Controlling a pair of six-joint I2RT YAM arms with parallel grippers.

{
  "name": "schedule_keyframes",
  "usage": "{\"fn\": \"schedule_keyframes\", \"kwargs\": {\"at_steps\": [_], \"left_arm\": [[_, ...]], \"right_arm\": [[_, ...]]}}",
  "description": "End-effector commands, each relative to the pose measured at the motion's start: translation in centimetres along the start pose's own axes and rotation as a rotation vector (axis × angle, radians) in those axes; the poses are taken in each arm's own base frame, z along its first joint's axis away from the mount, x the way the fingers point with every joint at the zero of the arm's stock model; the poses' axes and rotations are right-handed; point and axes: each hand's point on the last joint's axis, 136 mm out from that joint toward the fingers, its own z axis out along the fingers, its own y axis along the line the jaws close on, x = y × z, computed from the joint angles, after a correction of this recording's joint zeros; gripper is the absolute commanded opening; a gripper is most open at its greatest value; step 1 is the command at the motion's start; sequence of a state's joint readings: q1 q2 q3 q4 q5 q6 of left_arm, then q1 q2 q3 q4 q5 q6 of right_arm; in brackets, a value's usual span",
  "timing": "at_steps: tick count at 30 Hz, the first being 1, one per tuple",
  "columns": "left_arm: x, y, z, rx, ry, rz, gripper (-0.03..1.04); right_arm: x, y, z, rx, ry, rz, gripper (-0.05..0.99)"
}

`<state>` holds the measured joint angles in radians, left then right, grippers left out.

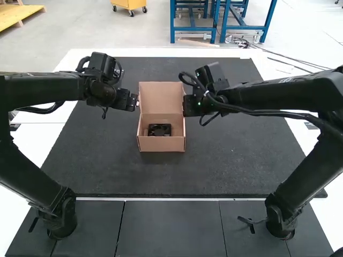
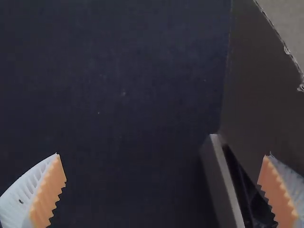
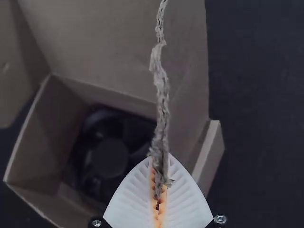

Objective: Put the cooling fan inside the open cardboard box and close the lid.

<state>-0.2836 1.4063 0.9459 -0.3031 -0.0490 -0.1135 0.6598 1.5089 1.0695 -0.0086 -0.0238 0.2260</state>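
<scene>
Cardboard box (image 1: 161, 143) partly hides fan (image 1: 159, 129); right gripper (image 3: 159, 166) pinches flap (image 3: 160, 104); left gripper (image 2: 161, 157) wide.

A brown cardboard box (image 1: 161, 143) stands upright at the middle of the black mat (image 1: 230, 155), its top open and its lid (image 1: 161, 96) raised behind the opening. The fan (image 1: 159, 129) (black, square frame, round hub) lies flat on the box floor, near the front wall

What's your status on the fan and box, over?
Left gripper open beside box. Right gripper shut on side flap. Fan inside box, lid open, not yet closed.
</scene>
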Motion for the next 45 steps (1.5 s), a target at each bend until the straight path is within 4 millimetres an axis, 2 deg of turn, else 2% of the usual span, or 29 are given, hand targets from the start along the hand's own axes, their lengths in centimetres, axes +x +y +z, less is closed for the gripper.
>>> {"fn": "schedule_keyframes", "kwargs": {"at_steps": [1, 16, 24, 36, 45], "left_arm": [[-0.7, -0.4, -0.7, 0.009, -0.026, 0.008, 0.96], [0.2, -0.3, -1.0, 0.008, 0.011, 0.018, 0.96], [0.2, -0.3, -1.2, 0.008, 0.013, 0.018, 0.96], [2.6, -0.4, -1.2, 0.01, 0.057, 0.024, 0.96], [3.6, -0.4, -1.6, 0.012, 0.063, 0.026, 0.96]], "right_arm": [[-0.2, 1.3, -0.5, -0.044, -0.013, 0.014, 0.0], [0.9, 2.8, 0.0, -0.109, -0.029, 0.027, 0.0], [1.8, 2.6, 0.1, -0.11, -0.015, 0.033, 0.0], [3.7, 2.8, 0.1, -0.116, 0.019, 0.04, 0.0], [5.1, 3.1, 0.2, -0.122, 0.048, 0.029, 0.0]]}}
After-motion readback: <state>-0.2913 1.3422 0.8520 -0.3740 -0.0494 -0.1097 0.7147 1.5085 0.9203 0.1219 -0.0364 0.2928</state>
